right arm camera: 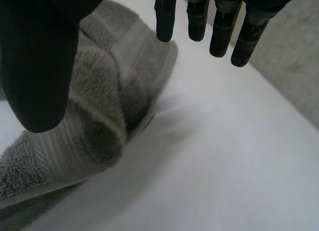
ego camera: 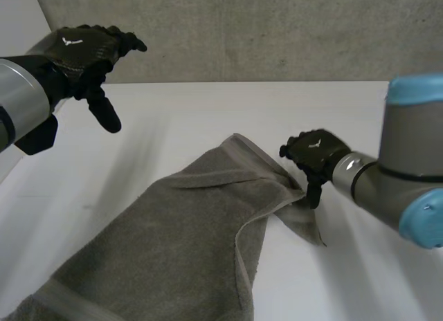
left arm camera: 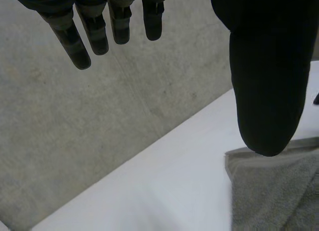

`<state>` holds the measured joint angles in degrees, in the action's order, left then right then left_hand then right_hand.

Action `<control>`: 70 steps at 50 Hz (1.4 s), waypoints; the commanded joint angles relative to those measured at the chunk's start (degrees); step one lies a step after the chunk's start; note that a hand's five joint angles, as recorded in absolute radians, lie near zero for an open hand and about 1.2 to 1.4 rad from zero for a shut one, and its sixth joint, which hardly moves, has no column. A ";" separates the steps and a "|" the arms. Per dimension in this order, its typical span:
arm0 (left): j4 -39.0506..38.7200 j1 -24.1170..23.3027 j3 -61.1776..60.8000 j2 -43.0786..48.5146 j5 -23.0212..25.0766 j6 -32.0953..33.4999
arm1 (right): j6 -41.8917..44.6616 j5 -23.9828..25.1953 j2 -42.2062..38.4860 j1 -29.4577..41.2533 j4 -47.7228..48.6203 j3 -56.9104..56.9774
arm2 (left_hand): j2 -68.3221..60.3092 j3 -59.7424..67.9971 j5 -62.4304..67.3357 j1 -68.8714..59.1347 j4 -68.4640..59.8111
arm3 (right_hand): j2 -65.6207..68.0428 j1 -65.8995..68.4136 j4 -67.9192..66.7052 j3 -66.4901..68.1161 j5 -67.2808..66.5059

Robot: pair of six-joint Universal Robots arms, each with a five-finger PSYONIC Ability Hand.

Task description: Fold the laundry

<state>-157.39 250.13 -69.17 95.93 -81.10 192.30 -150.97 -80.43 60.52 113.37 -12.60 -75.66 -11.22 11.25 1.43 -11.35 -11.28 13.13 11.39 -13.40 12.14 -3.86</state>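
The towel (ego camera: 180, 238) lies rumpled on the counter (ego camera: 173, 113), its long axis running from the lower left of the head view up to centre right, where a banded corner is turned over and trails to a point. Right at that corner sits the right hand (ego camera: 311, 155), low to the counter, touching or just beside the cloth. Its own wrist view shows the fingers (right arm camera: 197, 22) straight and spread well away from the thumb (right arm camera: 40, 66), with the bunched towel end under the thumb and palm and nothing gripped. The left hand (ego camera: 83, 51) hangs in the upper left of the head view, raised above the counter and well apart from the towel. It too is relaxed and open, holding nothing, with the grey wall (ego camera: 242, 30) behind it. So the right hand is clearly the nearer one, and the towel stretches away from it toward the lower left. By my reckoning the fold is barely begun. The next move calls for closing on that near corner, while the left hand has a long reach down to the cloth.
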 commanded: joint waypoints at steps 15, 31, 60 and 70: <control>-9.93 -10.34 -15.19 4.43 -6.08 -34.69 | -17.25 -0.08 -1.55 0.54 16.82 0.51 | -2.35 2.32 2.14 -2.22 -2.30 | 66.87 68.61 -66.60 67.86 -66.14; -17.59 -24.67 -15.13 22.53 -8.53 -49.30 | -10.93 -7.64 2.49 6.69 16.91 -3.00 | -4.20 4.17 3.99 -4.07 -4.15 | 66.87 68.61 -66.60 67.86 -66.14; -26.65 -33.74 -5.37 37.14 -26.56 -49.74 | -11.89 -9.13 8.20 7.22 16.73 -6.87 | -13.96 13.93 13.75 -13.83 -13.91 | 66.87 68.61 -66.60 67.86 -66.14; -26.65 -34.35 -5.19 36.26 -25.86 -53.26 | -12.07 -9.13 11.63 9.06 16.82 -8.36 | -23.63 23.60 23.42 -23.50 -23.58 | 66.87 68.61 -66.60 67.86 -66.14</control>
<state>-184.06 216.26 -74.25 132.70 -107.45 141.51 -162.93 -89.51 69.93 121.02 4.20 -83.20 -21.77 21.74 11.84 -21.80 -21.79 67.41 55.66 -68.02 67.98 -56.76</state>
